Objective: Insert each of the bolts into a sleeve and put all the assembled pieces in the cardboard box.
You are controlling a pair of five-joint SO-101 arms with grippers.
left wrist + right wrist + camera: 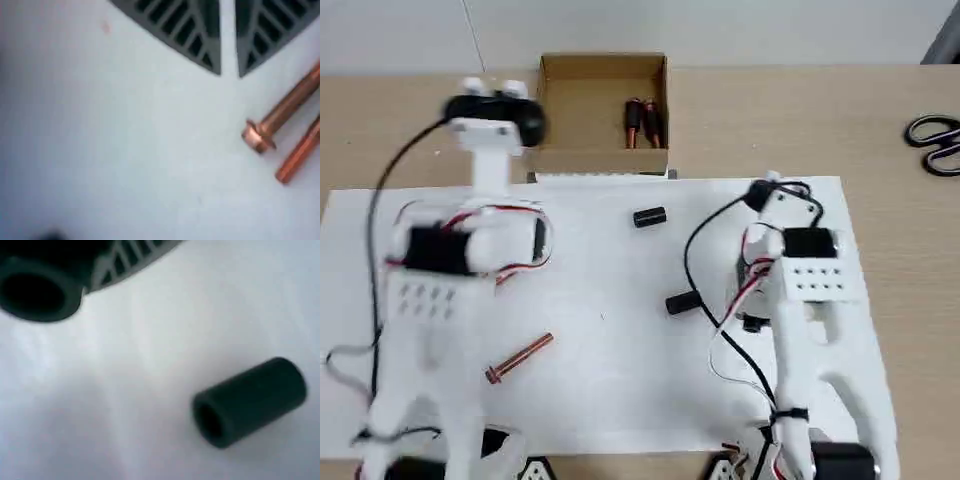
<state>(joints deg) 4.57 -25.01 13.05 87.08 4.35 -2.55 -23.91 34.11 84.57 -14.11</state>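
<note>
Seeing left end effector (230,74) nearly closed and empty, hanging over the sheet (100,150) near bolt (285,112) and second bolt (300,155), both lying loose; probably lined up for a pick. Appears to have right end effector (75,270) clamped on a sleeve (35,287), bore exposed, likely to take a bolt. Leaves second sleeve (250,407) flat on the sheet as stock. Counting two finished pieces (644,122) already in box (585,105).
</note>
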